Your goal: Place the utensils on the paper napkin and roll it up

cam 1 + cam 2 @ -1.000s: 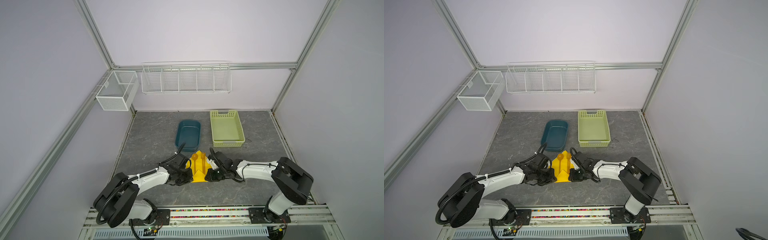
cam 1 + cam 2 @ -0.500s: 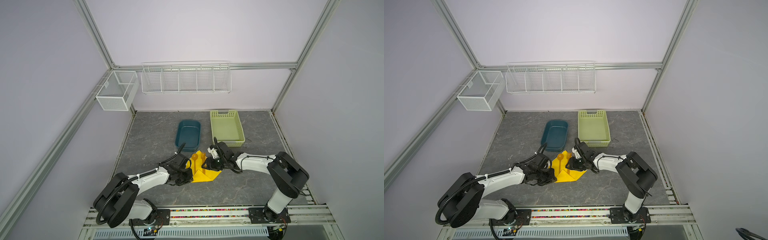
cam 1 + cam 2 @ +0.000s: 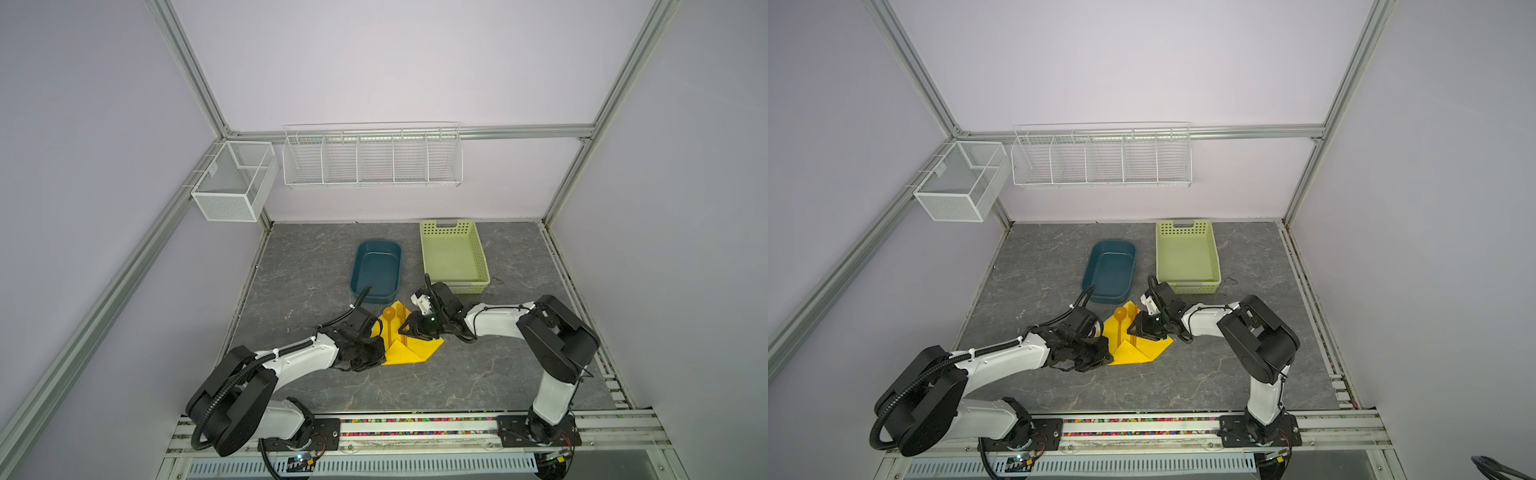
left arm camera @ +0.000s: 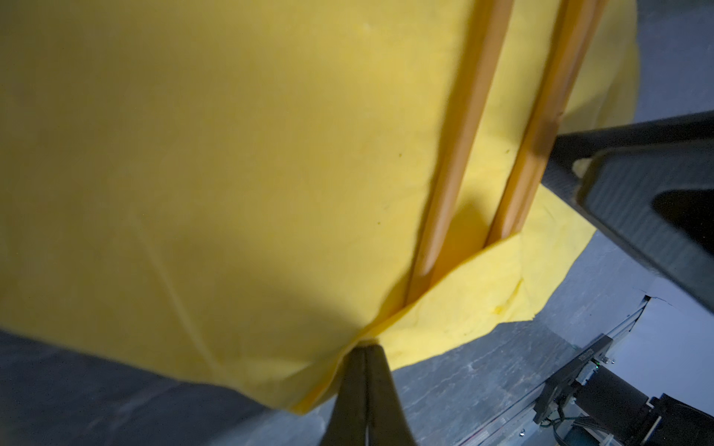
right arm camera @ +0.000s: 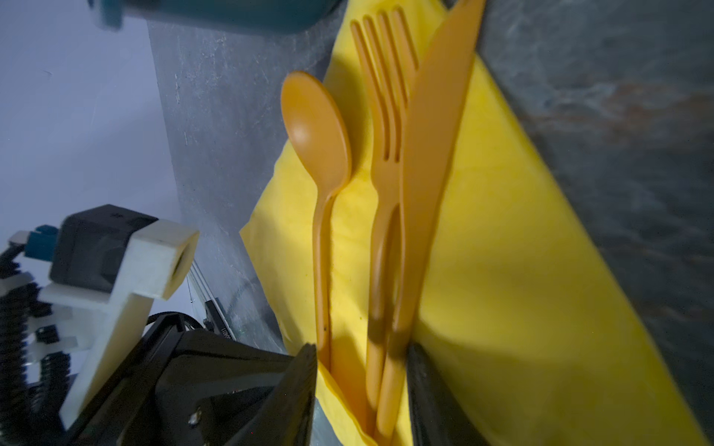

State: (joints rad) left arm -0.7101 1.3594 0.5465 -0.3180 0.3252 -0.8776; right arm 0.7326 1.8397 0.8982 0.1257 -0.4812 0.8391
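The yellow paper napkin (image 3: 415,353) (image 3: 1144,353) lies partly folded on the grey table. Its near corner is folded up over the handle ends of the utensils. In the right wrist view the orange spoon (image 5: 317,127), fork (image 5: 386,116) and knife (image 5: 432,154) lie side by side on the napkin (image 5: 502,270). My left gripper (image 4: 365,349) (image 3: 379,352) is shut on the napkin's folded edge (image 4: 232,154). My right gripper (image 5: 361,370) (image 3: 405,330) stands open astride the three handles, one finger outside the spoon handle and one outside the knife handle.
A teal tub (image 3: 376,270) stands just behind the napkin, with a pale green perforated basket (image 3: 453,257) to its right. A white wire rack (image 3: 372,158) hangs on the back wall and a mesh box (image 3: 232,187) on the left wall.
My right gripper shifted a little and now sits over the utensil handles. The napkin's right flap has spread flat to the right. The left arm has not moved.
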